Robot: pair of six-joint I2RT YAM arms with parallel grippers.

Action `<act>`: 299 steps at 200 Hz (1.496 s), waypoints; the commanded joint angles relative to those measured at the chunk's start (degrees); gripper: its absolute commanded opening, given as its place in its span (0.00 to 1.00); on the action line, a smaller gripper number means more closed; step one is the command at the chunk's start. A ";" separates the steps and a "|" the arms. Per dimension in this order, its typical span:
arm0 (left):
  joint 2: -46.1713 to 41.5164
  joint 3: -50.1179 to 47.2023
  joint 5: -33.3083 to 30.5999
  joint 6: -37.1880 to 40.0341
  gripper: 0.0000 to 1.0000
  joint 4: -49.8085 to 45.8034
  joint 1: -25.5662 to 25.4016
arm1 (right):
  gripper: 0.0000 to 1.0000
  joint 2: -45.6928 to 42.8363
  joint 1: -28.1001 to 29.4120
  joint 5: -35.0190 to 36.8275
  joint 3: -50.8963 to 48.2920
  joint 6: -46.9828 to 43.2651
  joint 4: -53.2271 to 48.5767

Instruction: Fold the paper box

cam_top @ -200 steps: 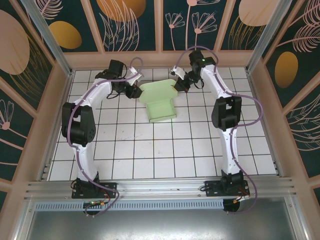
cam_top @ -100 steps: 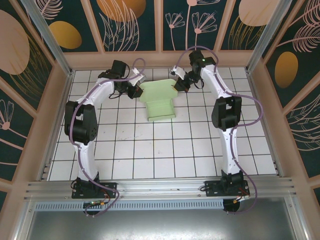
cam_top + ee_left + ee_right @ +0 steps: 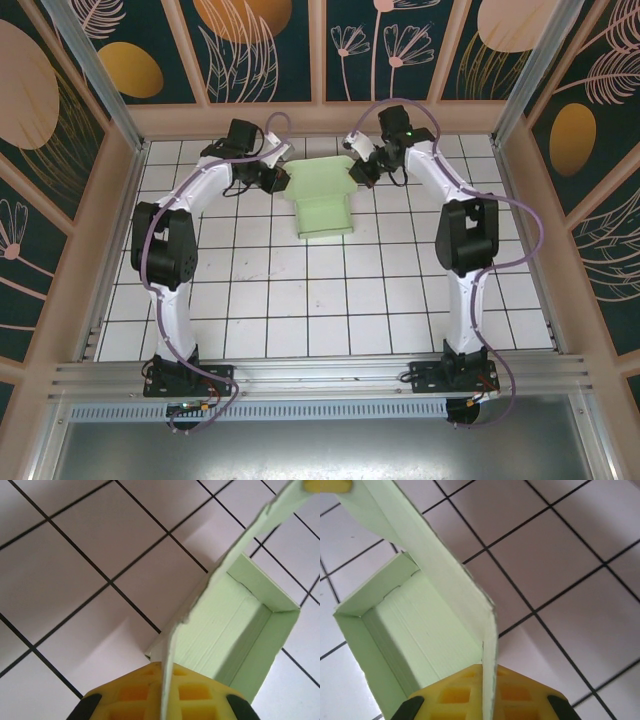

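Your left hand point(image 3: 283, 178) is pinched tight on the left end of the paper box point(image 3: 322, 208) rear flap. In the left wrist view the card edge sits between the yellow pads point(image 3: 132, 692). Your right hand point(image 3: 354, 172) is clamped the same way on the flap's right end. The box sits far-centre on the white tiled worktop point(image 3: 300, 300). Its open tray faces the arm bases, and the flap is held up off the tiles.

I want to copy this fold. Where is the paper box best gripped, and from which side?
Probably its raised far flap, by the thin end edges, one from each side: the left gripper and right gripper pinch the paper box there.
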 commanded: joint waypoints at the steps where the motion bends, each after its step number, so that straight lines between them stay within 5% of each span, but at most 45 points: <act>1: -1.04 0.91 -3.08 -6.90 0.00 5.56 -0.96 | 0.00 -4.74 2.14 9.56 -3.79 12.82 11.63; 60: -1.12 0.17 -5.75 -13.71 0.00 10.89 -2.87 | 0.00 -9.89 9.80 21.31 -14.07 29.28 23.30; 144: -1.57 -5.02 -5.46 -24.47 0.00 21.57 -4.13 | 0.00 -13.99 11.79 35.16 -27.44 54.11 40.87; 197: -2.81 -10.44 -9.62 -27.81 0.00 31.94 -5.79 | 0.00 -12.95 13.16 43.26 -29.88 57.32 48.58; 299: -2.84 -16.98 -15.89 -34.80 0.00 43.75 -7.05 | 0.00 -13.01 14.47 41.81 -40.27 56.42 64.14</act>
